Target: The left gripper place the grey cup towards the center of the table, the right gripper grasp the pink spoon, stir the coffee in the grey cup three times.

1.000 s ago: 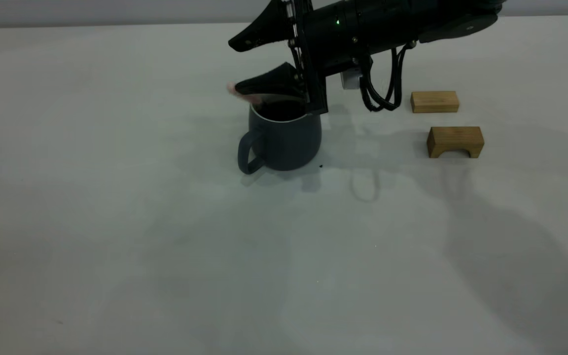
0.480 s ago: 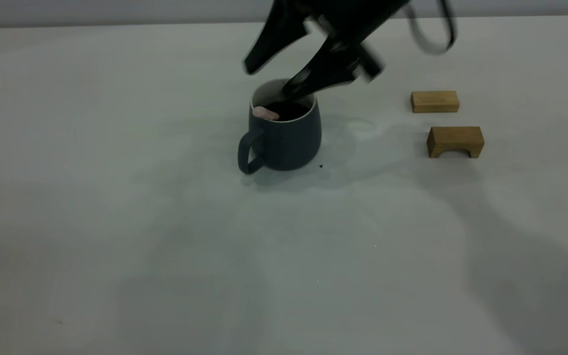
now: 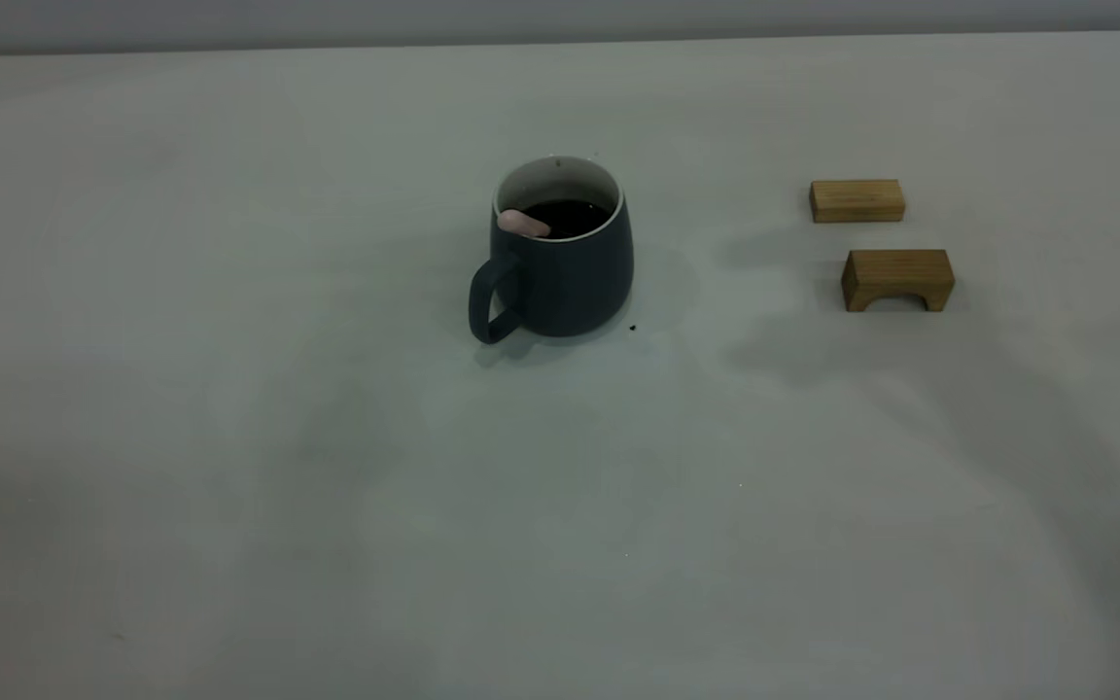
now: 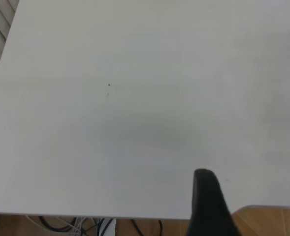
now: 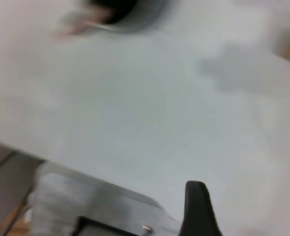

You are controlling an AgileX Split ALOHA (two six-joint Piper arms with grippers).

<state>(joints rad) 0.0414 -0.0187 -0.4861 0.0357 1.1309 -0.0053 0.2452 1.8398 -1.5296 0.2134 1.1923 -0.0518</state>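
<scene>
we see the spoon [image 3: 524, 223] resting in the cup [image 3: 560, 262], handle at 9 o'clock; whether either gripper is spread, we cannot tell.

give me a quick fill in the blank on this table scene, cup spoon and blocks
1. The pink spoon rests inside the grey ____.
2. The cup's handle points toward the exterior view's ____ side.
3. The number of wooden blocks on the table is ____.
4. The liquid in the cup is dark ____.

Missing words: cup; left; two; coffee
</scene>
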